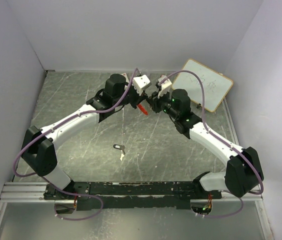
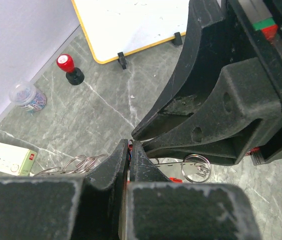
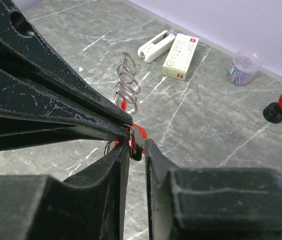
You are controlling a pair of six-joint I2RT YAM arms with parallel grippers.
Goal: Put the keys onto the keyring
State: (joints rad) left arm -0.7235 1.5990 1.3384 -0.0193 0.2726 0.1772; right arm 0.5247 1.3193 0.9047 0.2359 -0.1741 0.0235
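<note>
clear of table (image 1: 81, 160) edges, left hand (image 2: 130, 146) pinches keyring (image 1: 142, 108), key (image 1: 118, 147) apart

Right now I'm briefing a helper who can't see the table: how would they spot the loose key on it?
On the grey marbled tabletop, look beyond the middle of the black base rail. There lies a tiny key with a black plastic head and short silver blade. The small white scrap beside it is pale, without that dark head.

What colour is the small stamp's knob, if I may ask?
Red; the knob shows best in the left wrist view.
</note>
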